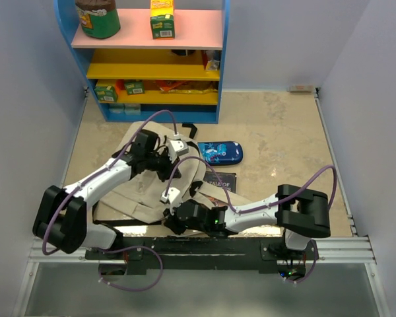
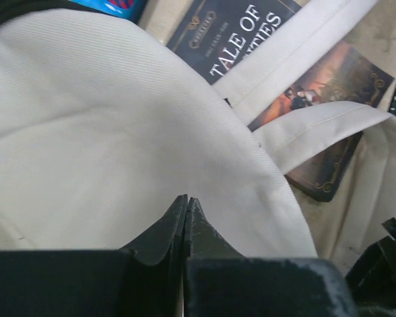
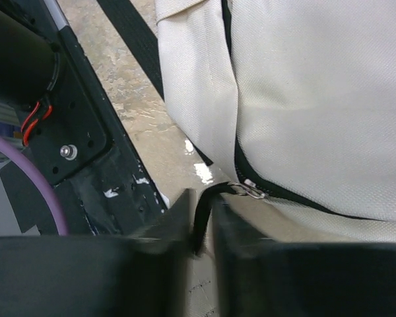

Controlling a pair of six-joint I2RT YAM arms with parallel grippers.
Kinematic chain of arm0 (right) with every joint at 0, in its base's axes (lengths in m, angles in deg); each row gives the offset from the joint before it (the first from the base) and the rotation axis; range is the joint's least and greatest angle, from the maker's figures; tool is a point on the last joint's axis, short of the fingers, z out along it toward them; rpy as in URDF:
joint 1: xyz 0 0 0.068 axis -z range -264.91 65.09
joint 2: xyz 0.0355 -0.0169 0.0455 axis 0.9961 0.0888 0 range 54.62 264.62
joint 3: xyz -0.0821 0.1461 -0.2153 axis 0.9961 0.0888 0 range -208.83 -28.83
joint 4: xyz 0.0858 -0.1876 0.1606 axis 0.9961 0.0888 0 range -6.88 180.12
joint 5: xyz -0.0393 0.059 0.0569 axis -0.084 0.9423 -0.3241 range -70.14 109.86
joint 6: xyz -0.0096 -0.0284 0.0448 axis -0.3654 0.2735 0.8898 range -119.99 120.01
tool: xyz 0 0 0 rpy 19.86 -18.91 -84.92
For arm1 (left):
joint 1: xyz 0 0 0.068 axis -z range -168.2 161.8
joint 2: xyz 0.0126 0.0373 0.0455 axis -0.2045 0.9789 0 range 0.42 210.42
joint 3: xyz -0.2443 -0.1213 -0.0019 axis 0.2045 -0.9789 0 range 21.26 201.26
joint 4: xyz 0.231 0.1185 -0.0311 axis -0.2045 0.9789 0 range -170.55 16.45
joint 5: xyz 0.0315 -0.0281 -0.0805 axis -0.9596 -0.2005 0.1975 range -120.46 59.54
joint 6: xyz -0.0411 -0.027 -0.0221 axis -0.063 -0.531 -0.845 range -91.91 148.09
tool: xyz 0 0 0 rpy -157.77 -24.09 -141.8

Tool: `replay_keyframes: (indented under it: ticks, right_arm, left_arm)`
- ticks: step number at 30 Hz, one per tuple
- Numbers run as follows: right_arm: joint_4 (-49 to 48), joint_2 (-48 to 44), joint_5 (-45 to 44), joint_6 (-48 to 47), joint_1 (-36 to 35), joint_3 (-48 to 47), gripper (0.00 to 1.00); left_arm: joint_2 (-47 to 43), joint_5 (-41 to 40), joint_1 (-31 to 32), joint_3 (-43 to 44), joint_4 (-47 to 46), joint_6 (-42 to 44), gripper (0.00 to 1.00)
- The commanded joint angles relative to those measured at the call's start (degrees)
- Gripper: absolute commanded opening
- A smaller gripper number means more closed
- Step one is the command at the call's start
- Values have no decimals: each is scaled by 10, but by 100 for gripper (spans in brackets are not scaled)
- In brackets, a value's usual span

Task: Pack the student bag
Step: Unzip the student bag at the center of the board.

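The student bag (image 1: 135,195), cream canvas, lies flat on the left-centre of the table. My left gripper (image 1: 166,163) is over its far right edge. In the left wrist view the gripper (image 2: 186,198) is shut and empty, above the bag's cloth. My right gripper (image 1: 175,221) is at the bag's near right corner. In the right wrist view it (image 3: 201,211) is shut on the black zip pull (image 3: 214,193), which hangs from the metal slider (image 3: 252,190) on the bag (image 3: 317,99). A dark book (image 1: 222,181) lies partly under the beige straps (image 2: 297,46).
A blue zip pencil case (image 1: 220,152) lies right of the bag, behind the book. A blue shelf unit (image 1: 152,63) with boxes and a jar stands at the back. The metal base rail (image 1: 251,247) runs along the near edge. A black strap (image 3: 129,33) lies by the arm base.
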Motion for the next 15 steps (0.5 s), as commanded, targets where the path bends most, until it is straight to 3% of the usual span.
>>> replay_keyframes:
  ticks: [1, 3, 10, 15]
  right_arm:
    - [-32, -25, 9, 10, -4, 10, 31]
    - [-30, -28, 7, 13, -4, 14, 44]
    - [-12, -81, -10, 30, -1, 43, 58]
    - [55, -227, -73, 56, 58, 79, 69]
  left_arm:
    - [-53, -67, 3, 35, -18, 20, 0]
    - [-68, -70, 3, 47, -6, 22, 0]
    - [-94, -65, -19, 85, 31, 21, 0]
    - [-97, -18, -47, 86, 58, 41, 0]
